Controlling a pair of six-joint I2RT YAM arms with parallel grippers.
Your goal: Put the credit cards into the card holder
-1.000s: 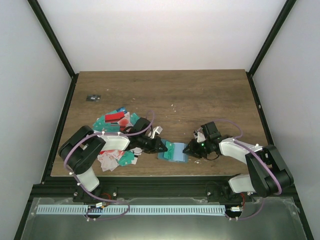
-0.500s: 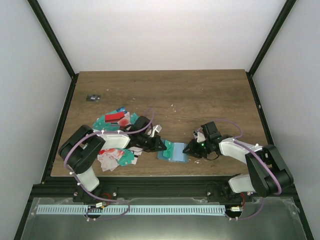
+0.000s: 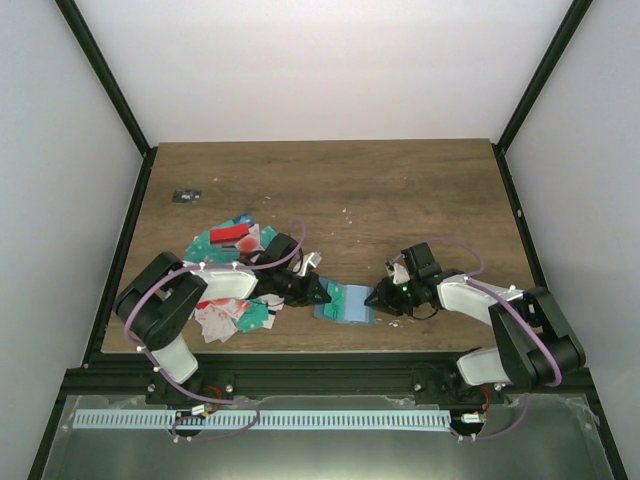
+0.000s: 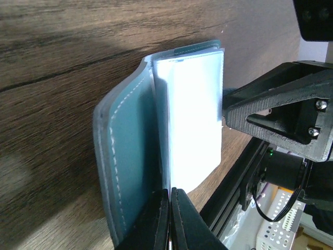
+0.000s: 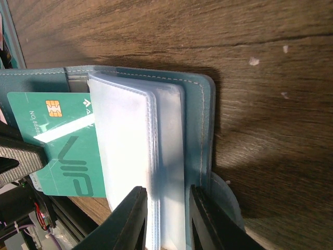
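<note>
the card holder [image 3: 345, 303] lies open on the counter [image 3: 400, 190] close to the near edge, between the two arms. its clear sleeves [image 5: 130, 135] rise in a stack from the teal cover. the right gripper [image 5: 167, 197] is at the card holder by that stack, its jaws part open at the sleeves. the left gripper [image 4: 170, 194] has its jaws pressed together on a teal card [image 5: 67, 146] with a gold chip. one edge of this card is slid under the sleeves and the rest shows outside. behind the left arm the other cards [image 3: 232, 242] lie in a loose heap, red, teal and blotched white. farther back on the left sits a small dark object [image 3: 186, 195].
</note>
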